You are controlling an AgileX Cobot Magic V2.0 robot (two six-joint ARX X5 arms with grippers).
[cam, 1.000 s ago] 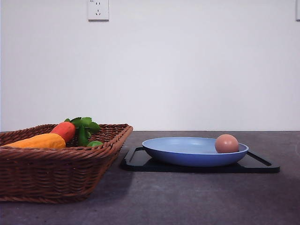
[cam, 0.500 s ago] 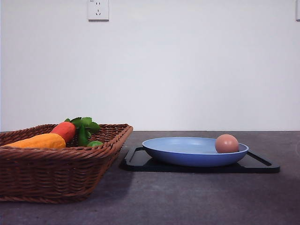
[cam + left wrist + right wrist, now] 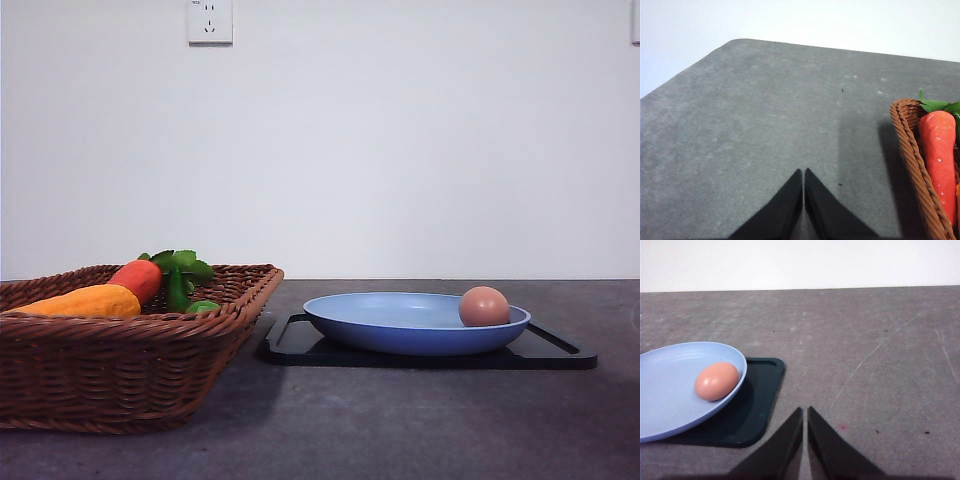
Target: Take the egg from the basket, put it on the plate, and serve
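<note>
**Egg lies in the blue plate; both grippers closed and empty**

In the front view the egg [image 3: 484,306] rests inside the plate [image 3: 400,335], close to the plate's right rim. The plate stands on a flat black tray [image 3: 560,352], whose dark edge shows on both sides of it. To the left of the tray stands the basket [image 3: 120,370], its near corner just beside the tray's left end. In the basket lie an orange vegetable [image 3: 85,301] and a red one [image 3: 139,278] with green leaves [image 3: 181,268] at its far end. All of this rests on a dark grey table [image 3: 400,430] before a white wall, which carries a power socket [image 3: 209,20] high up.

The right wrist view shows the right gripper [image 3: 805,412] with its two dark fingers pressed together and nothing between them. It hangs over bare table, just beside the tray's corner and apart from the plate. The egg lies against the plate's inner wall on the side nearer the gripper.

The left wrist view shows the left gripper [image 3: 803,174] likewise closed on nothing, over bare table. The basket's woven rim and the red vegetable stand off to one side, apart from the fingers.
</note>
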